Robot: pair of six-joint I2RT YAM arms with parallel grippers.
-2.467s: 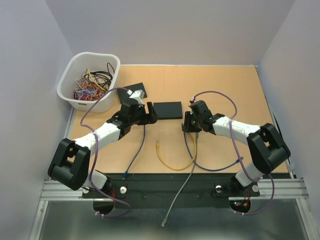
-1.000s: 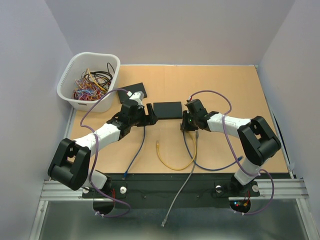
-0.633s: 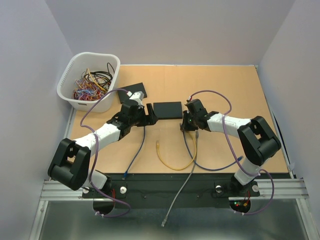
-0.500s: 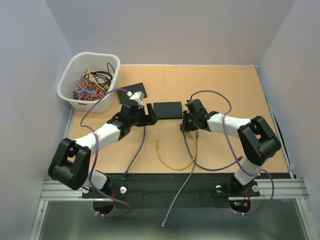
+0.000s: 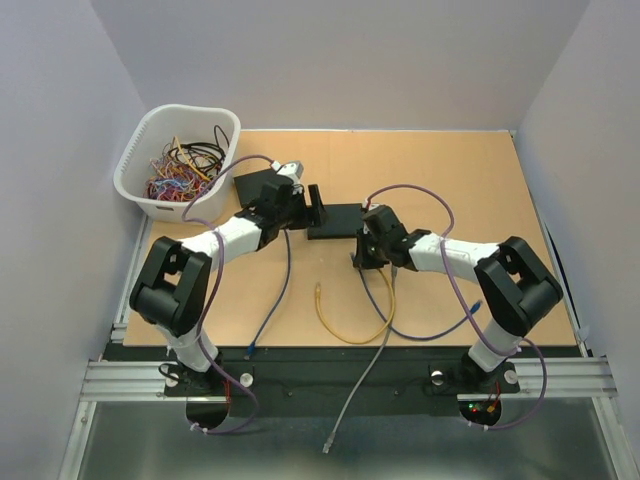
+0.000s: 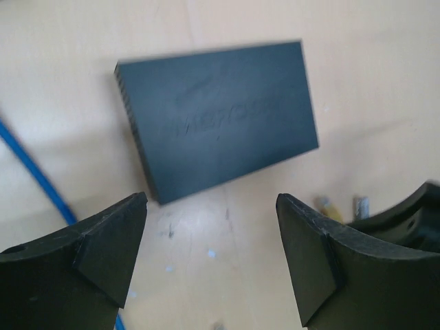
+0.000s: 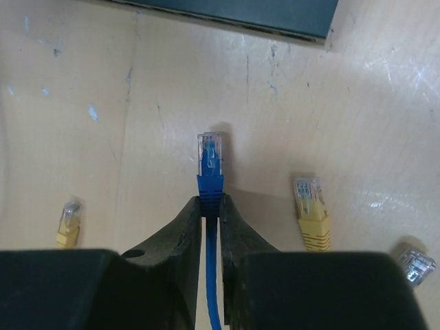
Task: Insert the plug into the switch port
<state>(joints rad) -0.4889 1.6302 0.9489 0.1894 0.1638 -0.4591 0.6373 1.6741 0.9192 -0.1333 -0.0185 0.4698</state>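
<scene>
Blue plug [image 7: 210,155] between right pincer [image 7: 211,204] tips — switch [image 7: 261,15] just beyond

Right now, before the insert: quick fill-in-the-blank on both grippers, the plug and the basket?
The plug pinched by the right gripper is ____ in colour.
The left gripper hangs over the switch with its fingers ____.
The white basket sits at the table's far ____ corner.
Missing words: blue; open; left.

Only a blurred, unreadable logo [image 6: 227,115] marks the switch [image 6: 180,165].
</scene>
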